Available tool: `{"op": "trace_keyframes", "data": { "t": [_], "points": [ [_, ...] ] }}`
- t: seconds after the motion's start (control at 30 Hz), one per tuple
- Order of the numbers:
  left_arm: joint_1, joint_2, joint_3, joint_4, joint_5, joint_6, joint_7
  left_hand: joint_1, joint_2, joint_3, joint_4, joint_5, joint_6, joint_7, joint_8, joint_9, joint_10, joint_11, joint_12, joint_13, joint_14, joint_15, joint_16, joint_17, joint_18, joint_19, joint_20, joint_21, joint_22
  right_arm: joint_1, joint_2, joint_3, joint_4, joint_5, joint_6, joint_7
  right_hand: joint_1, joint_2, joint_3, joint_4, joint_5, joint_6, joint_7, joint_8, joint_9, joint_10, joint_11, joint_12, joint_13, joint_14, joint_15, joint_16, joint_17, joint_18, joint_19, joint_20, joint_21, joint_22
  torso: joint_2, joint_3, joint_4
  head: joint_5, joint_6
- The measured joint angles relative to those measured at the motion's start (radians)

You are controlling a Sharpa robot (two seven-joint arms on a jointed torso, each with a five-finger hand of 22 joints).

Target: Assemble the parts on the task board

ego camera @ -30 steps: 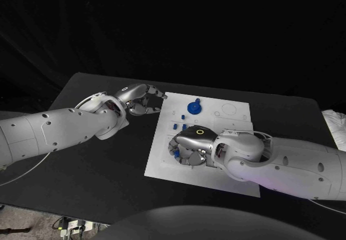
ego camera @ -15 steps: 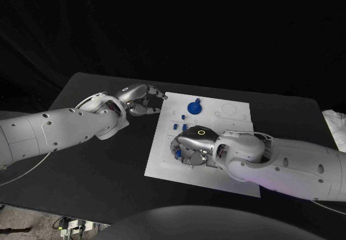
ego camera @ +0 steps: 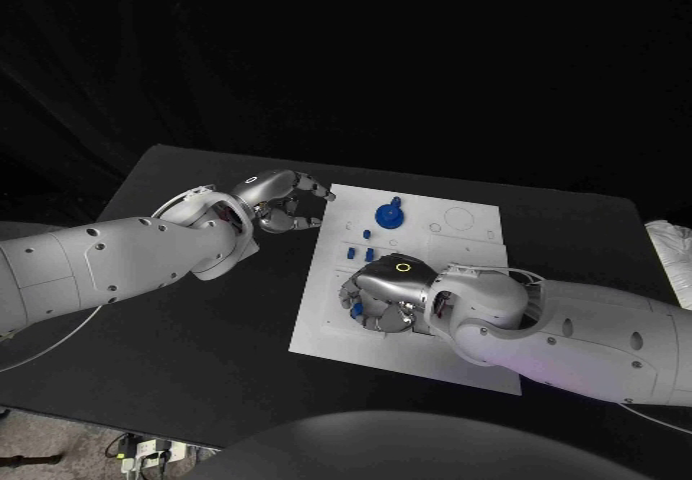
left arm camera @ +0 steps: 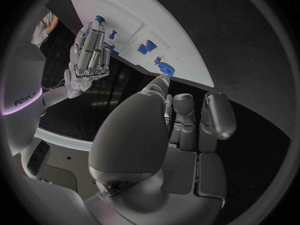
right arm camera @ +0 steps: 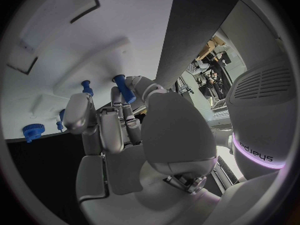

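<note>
Pinching a blue peg [right arm camera: 123, 88], the right hand [ego camera: 387, 298] bends over the task board [ego camera: 325, 330]; left hand [ego camera: 281, 200] curled, holding nothing.

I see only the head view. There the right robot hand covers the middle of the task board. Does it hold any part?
Observer: Yes. In the right wrist view the right robot hand pinches a blue peg between thumb and a finger, above the task board.
Operator: Is another part close to it?
Observer: A second peg stands in the board beside it, free of the fingers.
Operator: And the left robot hand?
Observer: The left wrist view shows the left robot hand curled, with nothing in it.
</note>
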Motion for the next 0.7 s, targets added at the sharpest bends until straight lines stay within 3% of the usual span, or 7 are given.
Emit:
{"op": "trace_keyframes", "data": {
  "t": [0.47, 0.53, 0.7],
  "points": [
    [-0.006, 0.001, 0.000, -0.003, 0.000, 0.006, -0.005, 0.000, 0.000, 0.000, 0.000, 0.000, 0.000, 0.000, 0.000, 0.000, 0.000, 0.000, 0.000, 0.000, -0.002, 0.002, -0.004, -0.001, 0.000, 0.000, 0.000, 0.000, 0.000, -0.005, -0.002, 0.001, -0.001, 0.001, -0.006, -0.002, 0.000, 0.000, 0.002, -0.010, -0.084, 0.005, -0.005, -0.006, -0.008, 0.001, -0.002, -0.011, 0.005, -0.005, 0.005, -0.005, -0.009, 0.000, -0.008, 0.001, -0.015, 0.000, -0.001, -0.0002, 0.0005, 0.001, 0.000],
    [-0.006, 0.002, 0.000, -0.003, 0.000, 0.007, -0.006, 0.000, 0.000, 0.000, 0.000, 0.000, 0.004, 0.004, 0.000, 0.000, 0.000, 0.000, 0.000, 0.000, -0.004, 0.004, -0.004, -0.001, 0.000, 0.000, 0.000, -0.004, 0.000, -0.005, -0.003, 0.001, 0.000, 0.001, -0.006, -0.003, -0.004, -0.004, -0.002, -0.014, -0.108, 0.001, -0.006, -0.016, -0.012, -0.007, -0.010, -0.020, 0.005, -0.010, 0.010, -0.007, -0.015, 0.000, -0.014, 0.004, -0.026, 0.000, -0.001, -0.0002, 0.0005, 0.002, 0.000],
    [-0.007, 0.002, 0.000, -0.003, 0.000, 0.010, -0.009, 0.000, 0.000, 0.000, 0.000, 0.000, 0.004, 0.004, 0.000, 0.000, 0.000, 0.000, 0.000, 0.000, -0.004, 0.004, -0.004, -0.001, 0.000, 0.000, 0.000, -0.004, 0.000, -0.009, -0.009, -0.001, 0.002, 0.001, -0.007, -0.005, -0.021, -0.021, -0.018, -0.007, -0.196, -0.108, -0.018, -0.083, -0.048, -0.120, 0.032, -0.062, -0.004, -0.040, 0.040, -0.021, -0.046, 0.000, -0.047, 0.029, -0.072, 0.000, -0.001, -0.0001, 0.0001, 0.003, 0.000]
  ]
}}
